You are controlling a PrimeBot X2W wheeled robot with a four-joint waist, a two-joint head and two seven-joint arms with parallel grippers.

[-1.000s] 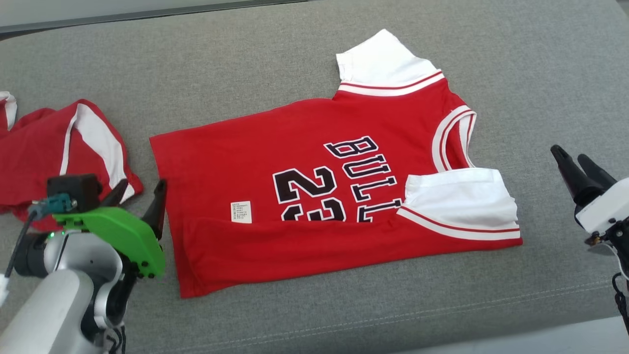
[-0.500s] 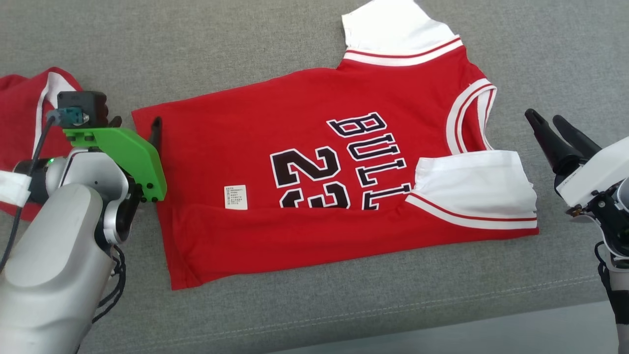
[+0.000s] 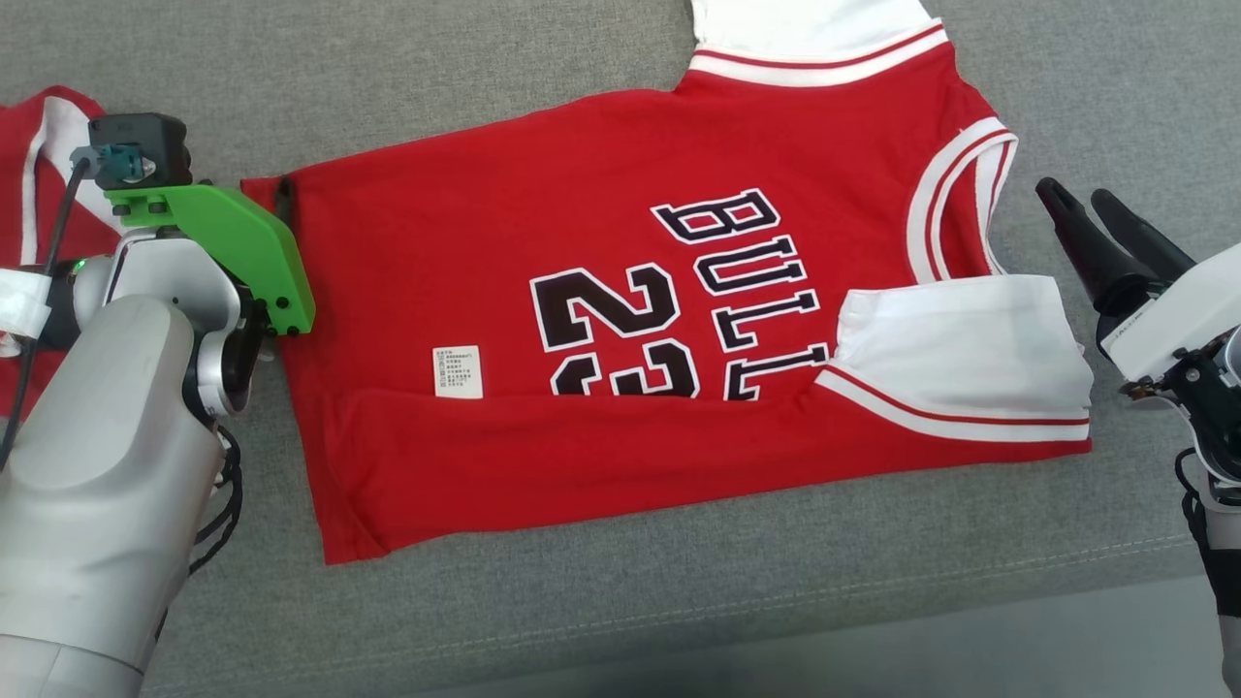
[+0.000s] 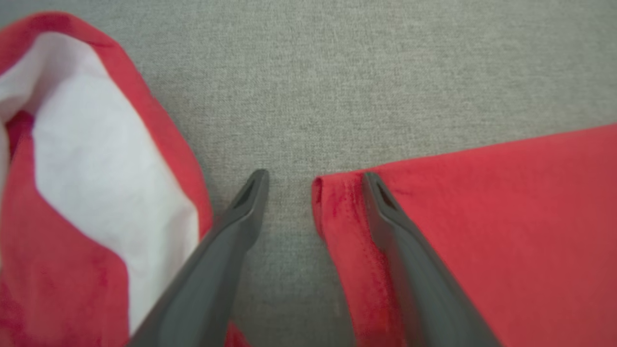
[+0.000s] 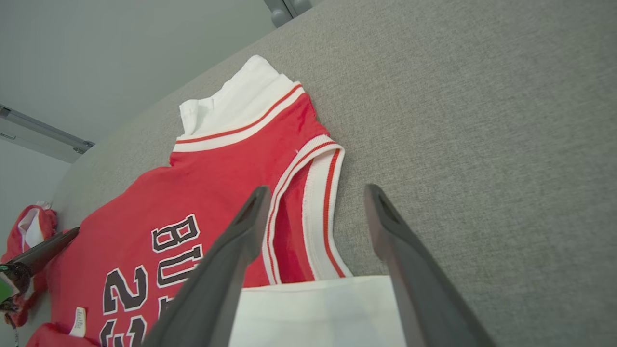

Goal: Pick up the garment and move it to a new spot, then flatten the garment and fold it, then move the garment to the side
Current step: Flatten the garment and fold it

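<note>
Where the grey woven-fabric surface [image 3: 601,107] spreads across the head view, the red short-sleeved basketball jersey with white sleeves [image 3: 620,310] lies flat on its middle, collar toward the robot's right and hem toward its left. Black lettering reading "BULL" and the number 23 face up, and a small white care label [image 3: 457,371] sits near the digits. The near long edge of the jersey is folded over onto the front and covers the bottom of the letters and numbers. One white sleeve [image 3: 960,339] is folded in on top of the red cloth; the other reaches the top edge of the head view.

The left end effector [image 4: 314,176] stands with its jaws wide at the far hem corner of the jersey. One dark finger lies over the red corner and the other over bare grey fabric; whether either touches the cloth cannot be told. It holds nothing. A second red-and-white garment [image 4: 72,193] lies crumpled just beside it, apart from the jersey.

The right end effector [image 3: 1076,191] is spread wide as well and is empty, just beside the striped neckline and the folded sleeve.
</note>
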